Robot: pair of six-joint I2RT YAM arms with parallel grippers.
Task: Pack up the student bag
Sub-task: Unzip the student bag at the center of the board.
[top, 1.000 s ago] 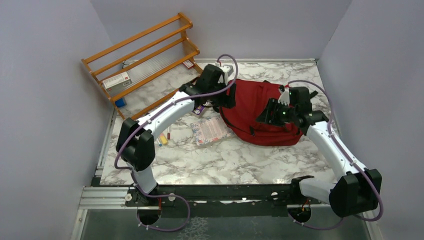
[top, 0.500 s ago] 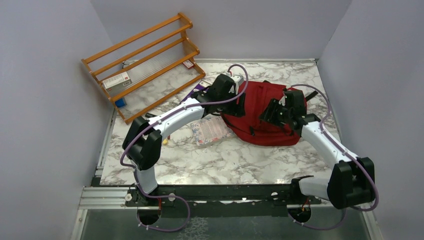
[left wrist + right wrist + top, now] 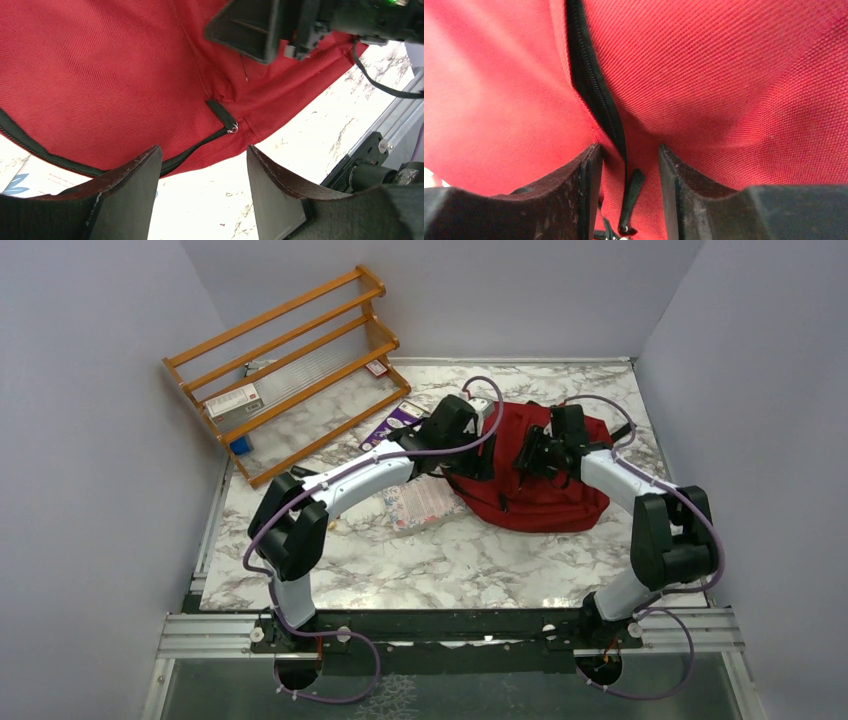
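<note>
Student bag [image 3: 545, 495]: dark red, lying flat and slumped on the marble table [image 3: 480, 560], right of centre, toward the far side. It looks shut, with no grey lining showing in any view.

Zipper [image 3: 594, 85]: a black line across the red cloth. In the right wrist view it runs straight away from the camera, so its long axis passes through the gap between the 2 fingers. Pull tab [image 3: 631, 197]: hangs at the near end of that line, inside the gap and about midway, touching neither finger as far as I can tell.

Right gripper [image 3: 626, 155]: partly open and empty, low over the cloth and astride the zipper. It is the nearer arm to the tab. Judgement: closing on the tab would call for a short drop only, with no turn of the wrist.

Left gripper [image 3: 202, 150]: partly open and empty, above the bag's near-left edge where red cloth meets marble. A black tab with a small ring [image 3: 224, 116] lies just beyond its fingertips, probably a different pull.

Outward: floral book [image 3: 420, 502] touching the bag's left edge, purple book [image 3: 395, 422] farther back, wooden rack [image 3: 290, 360] at far left.
</note>
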